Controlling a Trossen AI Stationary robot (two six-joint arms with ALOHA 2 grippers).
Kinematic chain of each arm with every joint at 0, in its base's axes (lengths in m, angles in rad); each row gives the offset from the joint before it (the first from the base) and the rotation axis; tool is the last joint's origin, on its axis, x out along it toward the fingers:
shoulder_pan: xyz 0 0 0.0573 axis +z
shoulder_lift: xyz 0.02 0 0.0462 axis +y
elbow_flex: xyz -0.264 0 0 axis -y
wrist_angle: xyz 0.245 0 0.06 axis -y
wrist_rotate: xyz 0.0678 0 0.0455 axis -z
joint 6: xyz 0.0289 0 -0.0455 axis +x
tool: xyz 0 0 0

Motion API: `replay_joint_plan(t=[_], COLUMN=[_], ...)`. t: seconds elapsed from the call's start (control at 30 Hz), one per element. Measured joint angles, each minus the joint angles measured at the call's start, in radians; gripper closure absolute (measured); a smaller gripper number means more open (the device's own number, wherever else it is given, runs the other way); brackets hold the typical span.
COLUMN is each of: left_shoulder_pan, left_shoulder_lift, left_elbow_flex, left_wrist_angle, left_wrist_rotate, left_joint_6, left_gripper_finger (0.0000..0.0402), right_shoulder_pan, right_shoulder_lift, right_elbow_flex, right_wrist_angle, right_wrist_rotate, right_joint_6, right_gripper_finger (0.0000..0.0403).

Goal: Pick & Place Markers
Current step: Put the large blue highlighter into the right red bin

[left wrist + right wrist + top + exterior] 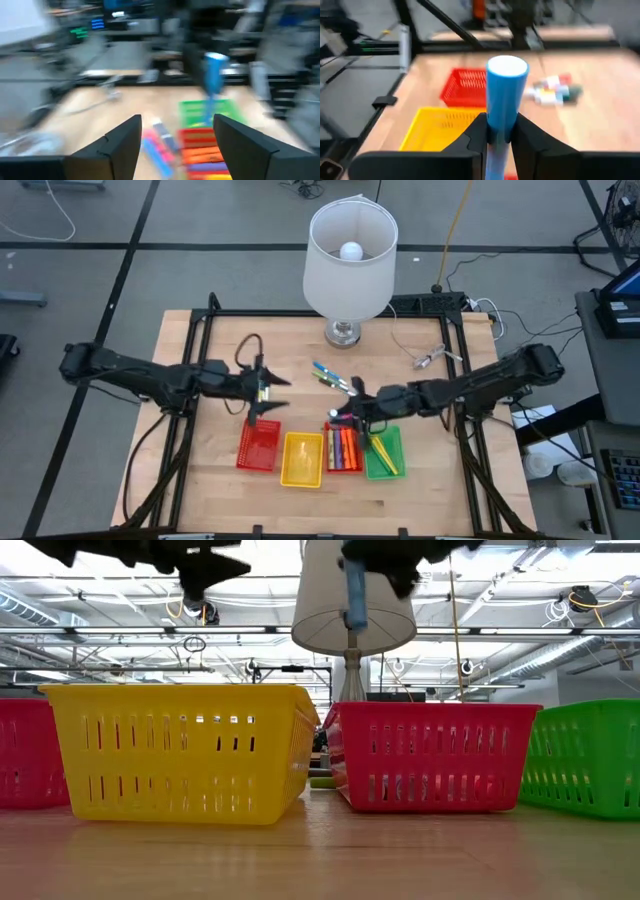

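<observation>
Four mesh trays were lined up on the table, and loose markers lay near the lamp. The left gripper was held wide open and empty above the far-left red tray. The right gripper was clamped on a blue marker, taken mid-barrel, above the second red tray. The marker was judged light, stiff and smooth-sided, so a mid-barrel pinch was thought safest against slipping or tilting.
</observation>
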State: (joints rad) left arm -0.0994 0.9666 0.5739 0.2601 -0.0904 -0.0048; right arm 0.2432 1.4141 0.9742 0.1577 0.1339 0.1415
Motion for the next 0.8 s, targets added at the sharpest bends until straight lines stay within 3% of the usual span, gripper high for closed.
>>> replay_joint_plan(t=[0.1, 0.2, 0.4, 0.57, 0.67, 0.8], left_shoulder_pan=[0.001, 0.001, 0.001, 0.001, 0.004, 0.015], left_shoulder_lift=[-0.043, -0.065, -0.067, -0.067, -0.067, -0.066], left_elbow_flex=[0.0, 0.0, 0.0, 0.0, 0.0, 0.0], left_wrist_angle=[-0.01, 0.01, 0.027, 0.028, 0.03, 0.045], left_wrist_rotate=[-0.167, -0.256, -0.35, -0.459, -0.479, -0.479], left_joint_6=[0.035, 0.068, 0.108, 0.162, 0.208, 0.253], left_gripper_finger=[0.0148, 0.0152, 0.0161, 0.017, 0.0176, 0.0183], right_shoulder_pan=[0.066, 0.117, 0.164, 0.18, 0.175, 0.174], right_shoulder_lift=[0.025, 0.051, 0.098, 0.145, 0.158, 0.155], right_elbow_flex=[0.0, -0.001, -0.001, -0.001, -0.002, -0.003], right_wrist_angle=[-0.064, -0.095, -0.143, -0.197, -0.293, -0.285], right_wrist_rotate=[0.12, 0.149, 0.169, 0.101, 0.131, 0.159], right_joint_6=[0.155, 0.306, 0.557, 0.698, 0.772, 0.822], right_gripper_finger=[0.0357, 0.0357, 0.0357, 0.0357, 0.0357, 0.0342])
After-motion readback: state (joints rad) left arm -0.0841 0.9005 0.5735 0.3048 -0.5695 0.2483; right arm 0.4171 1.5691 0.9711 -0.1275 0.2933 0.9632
